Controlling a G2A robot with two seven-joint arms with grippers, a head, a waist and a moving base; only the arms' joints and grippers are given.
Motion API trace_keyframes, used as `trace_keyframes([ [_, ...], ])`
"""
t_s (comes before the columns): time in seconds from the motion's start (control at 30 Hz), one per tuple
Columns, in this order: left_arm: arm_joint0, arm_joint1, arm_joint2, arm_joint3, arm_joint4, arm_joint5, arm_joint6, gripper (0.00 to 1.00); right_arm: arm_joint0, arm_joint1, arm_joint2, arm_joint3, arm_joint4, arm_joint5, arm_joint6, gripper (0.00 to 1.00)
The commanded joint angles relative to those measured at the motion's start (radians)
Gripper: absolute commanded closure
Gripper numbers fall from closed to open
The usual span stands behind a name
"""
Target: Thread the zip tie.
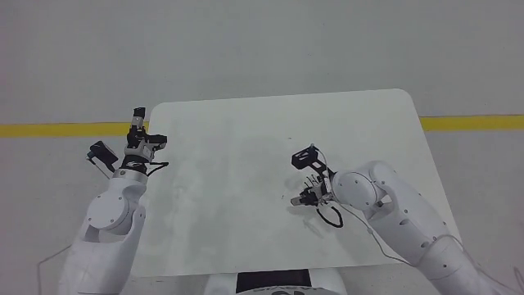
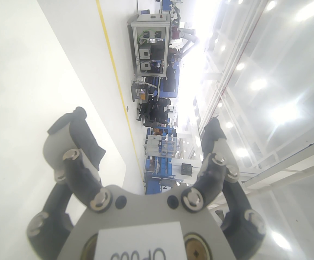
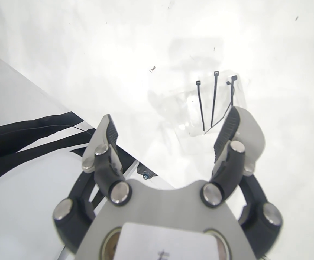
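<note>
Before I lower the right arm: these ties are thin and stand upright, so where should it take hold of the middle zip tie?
Probably mid-strap, from straight above, the right gripper closing across the strap. The middle zip tie stands upright in a clear plastic holder, neighbours on each side; that leaves head and tip free for threading.
</note>
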Motion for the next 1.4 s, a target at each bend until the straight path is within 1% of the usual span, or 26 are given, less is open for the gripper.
trace_keyframes([
  [0.0,0.0,0.0,0.0,0.0,0.0,0.0,0.0,0.0,-0.005,0.002,0.006,-0.01,-0.008,-0.001,0.002,0.56],
  [0.13,0.0,0.0,0.0,0.0,0.0,0.0,0.0,0.0,-0.012,0.005,0.011,-0.02,-0.023,-0.004,0.006,0.6],
  [0.2,0.0,0.0,0.0,0.0,0.0,0.0,0.0,0.0,-0.013,0.006,0.012,-0.022,-0.029,-0.005,0.007,0.64],
  [0.27,0.0,0.0,0.0,0.0,0.0,0.0,0.0,0.0,-0.016,0.007,0.012,-0.024,-0.035,-0.005,0.008,0.73],
  [0.33,0.0,0.0,0.0,0.0,0.0,0.0,0.0,0.0,-0.018,0.007,0.012,-0.024,-0.04,-0.004,0.007,0.76],
  [0.57,0.0,0.0,0.0,0.0,0.0,0.0,0.0,0.0,-0.022,0.007,0.007,-0.014,-0.069,0.009,0.0,0.77],
  [0.67,0.0,0.0,0.0,0.0,0.0,0.0,0.0,0.0,-0.025,0.006,0.002,-0.009,-0.092,0.025,-0.007,0.73],
  [0.73,0.0,0.0,0.0,0.0,0.0,0.0,0.0,0.0,-0.027,0.006,-0.001,-0.007,-0.104,0.034,-0.013,0.73],
  [0.87,0.0,0.0,0.0,0.0,0.0,0.0,0.0,0.0,-0.032,0.004,-0.005,-0.002,-0.128,0.051,-0.03,0.74],
  [0.97,0.0,0.0,0.0,0.0,0.0,0.0,0.0,0.0,-0.038,0.003,-0.008,-0.001,-0.148,0.065,-0.045,0.78],
  [1.03,0.0,0.0,0.0,0.0,0.0,0.0,0.0,0.0,-0.039,0.002,-0.01,0.003,-0.151,0.066,-0.048,0.8],
  [1.23,0.0,0.0,0.0,0.0,0.0,0.0,0.0,0.0,-0.036,-0.003,-0.018,0.016,-0.138,0.057,-0.056,0.82],
  [1.37,0.0,0.0,0.0,0.0,0.0,0.0,0.0,0.0,-0.029,-0.008,-0.026,0.024,-0.134,0.05,-0.064,0.81],
])
